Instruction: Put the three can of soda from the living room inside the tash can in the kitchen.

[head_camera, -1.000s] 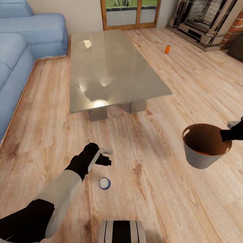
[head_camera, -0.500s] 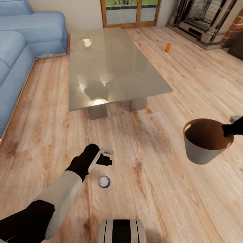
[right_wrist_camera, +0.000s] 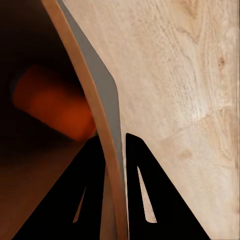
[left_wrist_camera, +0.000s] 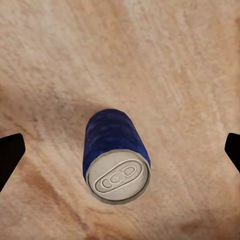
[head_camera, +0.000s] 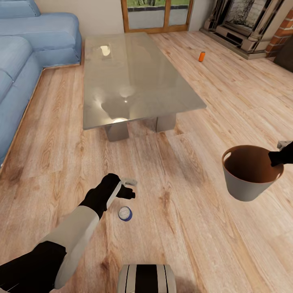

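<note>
left gripper spread wide above the blue can, lower centre. right gripper pinches the bin rim, an orange can inside.

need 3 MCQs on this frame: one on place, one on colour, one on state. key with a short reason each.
1. Where does the blue can stand?
A. on the glass table
B. on the wood floor under the left pincer
C. on the sofa

2. What colour is the bin's inside?
A. orange-brown
B. green
C. white

3. How does the right pincer stand?
A. open, away from the bin
B. shut on the bin's rim
C. shut on a can

Key: 1 B, the left wrist view shows the can upright on planks between the open fingers. 2 A, the head view shows the lining. 3 B, the right wrist view shows the fingers either side of the wall.
</note>
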Controlling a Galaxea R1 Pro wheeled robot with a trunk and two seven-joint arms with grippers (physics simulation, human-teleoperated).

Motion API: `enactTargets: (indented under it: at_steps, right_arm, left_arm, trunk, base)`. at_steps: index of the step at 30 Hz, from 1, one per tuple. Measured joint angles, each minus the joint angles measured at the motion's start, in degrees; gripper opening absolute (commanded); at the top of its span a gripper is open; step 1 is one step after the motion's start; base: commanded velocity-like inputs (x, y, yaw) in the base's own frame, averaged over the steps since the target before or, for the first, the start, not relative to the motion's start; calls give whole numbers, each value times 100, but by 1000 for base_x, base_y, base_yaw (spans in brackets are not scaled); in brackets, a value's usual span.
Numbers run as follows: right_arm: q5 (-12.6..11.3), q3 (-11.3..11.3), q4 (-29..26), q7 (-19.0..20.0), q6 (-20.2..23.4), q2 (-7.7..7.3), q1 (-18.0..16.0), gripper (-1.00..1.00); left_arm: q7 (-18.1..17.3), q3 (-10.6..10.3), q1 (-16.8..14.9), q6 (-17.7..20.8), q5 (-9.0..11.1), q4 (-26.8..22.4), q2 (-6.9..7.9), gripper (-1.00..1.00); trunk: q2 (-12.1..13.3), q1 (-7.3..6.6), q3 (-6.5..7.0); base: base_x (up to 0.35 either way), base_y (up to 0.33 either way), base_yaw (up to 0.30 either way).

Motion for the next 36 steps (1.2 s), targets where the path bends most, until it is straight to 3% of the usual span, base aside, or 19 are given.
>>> enactTargets:
  at_steps: [3,14,36]
  right_arm:
    - [26,89,1,-1,-6,6,1,-100]
    - [-1,98,6,0,-2,0,1,-100]
    - [-32,76,-5,0,2,7,-129,-100]
  left_arm:
    - [0,-1,0,-25,0,8,1,100]
    - [0,-7,6,-112,0,8,-5,100]
    - [0,-12,9,-145,-8,-8,1,100]
  trunk:
    - [-120,66,-65]
    - [-136,95,-397]
    - [-137,94,-438]
  base:
    - [-2,0,0]
    - [0,0,0]
    - [-91,-2,0]
